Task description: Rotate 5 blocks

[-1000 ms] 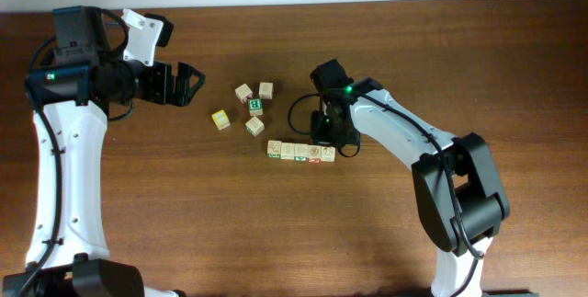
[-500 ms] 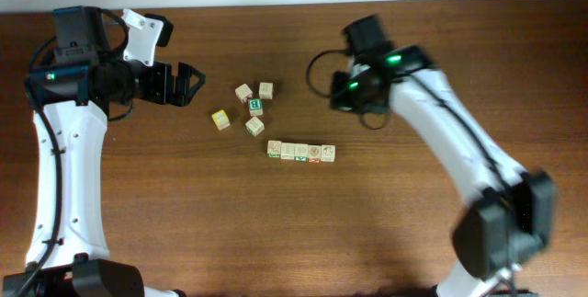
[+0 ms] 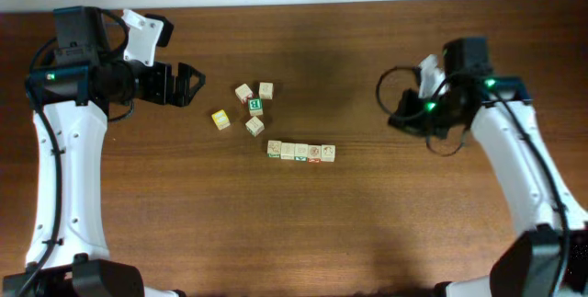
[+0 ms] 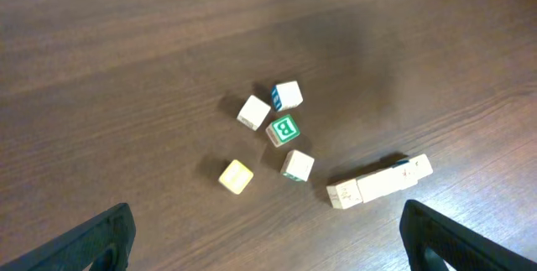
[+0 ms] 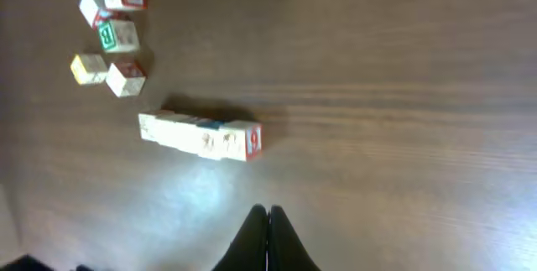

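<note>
Got the blocks (image 3: 301, 152) nearest: five in one touching row on the surface (image 3: 303, 233), running 9 to 3 o'clock, red face showing at the 3 o'clock end. Just beyond, at 11 o'clock from the row: loose cluster of a yellow cube (image 3: 220, 119), a green cube (image 3: 255, 106) and three pale cubes (image 3: 254, 126), none touching the row. Right fingers (image 5: 258, 239) at 3 o'clock from the row, well apart, pressed together, gripping nothing. Left fingers (image 4: 105, 237) farthest, at 9 o'clock from the cluster, spread wide, holding nothing.
</note>
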Tool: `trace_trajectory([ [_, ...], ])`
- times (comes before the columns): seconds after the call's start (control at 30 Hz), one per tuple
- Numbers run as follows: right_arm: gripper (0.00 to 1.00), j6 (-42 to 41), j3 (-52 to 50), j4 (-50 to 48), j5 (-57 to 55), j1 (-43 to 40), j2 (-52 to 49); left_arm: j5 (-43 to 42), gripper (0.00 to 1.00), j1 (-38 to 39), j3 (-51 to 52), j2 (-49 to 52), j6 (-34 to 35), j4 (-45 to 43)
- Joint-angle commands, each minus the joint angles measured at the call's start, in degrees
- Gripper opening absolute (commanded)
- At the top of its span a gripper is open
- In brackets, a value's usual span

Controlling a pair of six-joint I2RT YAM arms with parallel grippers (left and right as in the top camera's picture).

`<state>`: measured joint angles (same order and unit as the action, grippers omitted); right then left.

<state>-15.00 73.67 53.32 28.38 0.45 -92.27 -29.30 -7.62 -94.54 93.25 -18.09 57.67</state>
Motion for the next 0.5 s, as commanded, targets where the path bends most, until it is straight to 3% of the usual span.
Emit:
trace_trajectory([
  [0.0, 0.04, 1.1, -7.4, -6.5, 7.1, -0.1, -2.2, -1.8, 0.99, 0.0, -1.3, 0.1, -0.8, -0.1],
  [0.13, 0.04, 1.1, -11.3, -14.2, 11.1, 0.0, -9.5, -8.0, 1.0, 0.3, -1.2, 0.7, 1.6, 0.4],
  [0.17, 0.04, 1.1, -11.3, -15.4, 11.7, 0.5, -12.1, -8.0, 0.79, 0.9, -1.2, 1.5, 3.2, 0.8],
  [0.23, 0.04, 1.1, -11.3, -18.4, 12.6, 1.8, -17.6, -6.7, 0.08, 3.9, -1.1, 6.1, 4.1, 2.5],
  [0.27, 0.04, 1.3, -11.3, -19.8, 13.1, 2.4, -19.6, -4.3, 0.0, 5.6, -1.1, 9.0, 5.7, 3.5],
  [0.47, 0.04, 1.2, -11.4, -22.8, 13.7, 3.3, -22.1, 0.9, 0.0, 11.0, -0.3, 19.4, 7.8, 7.2],
])
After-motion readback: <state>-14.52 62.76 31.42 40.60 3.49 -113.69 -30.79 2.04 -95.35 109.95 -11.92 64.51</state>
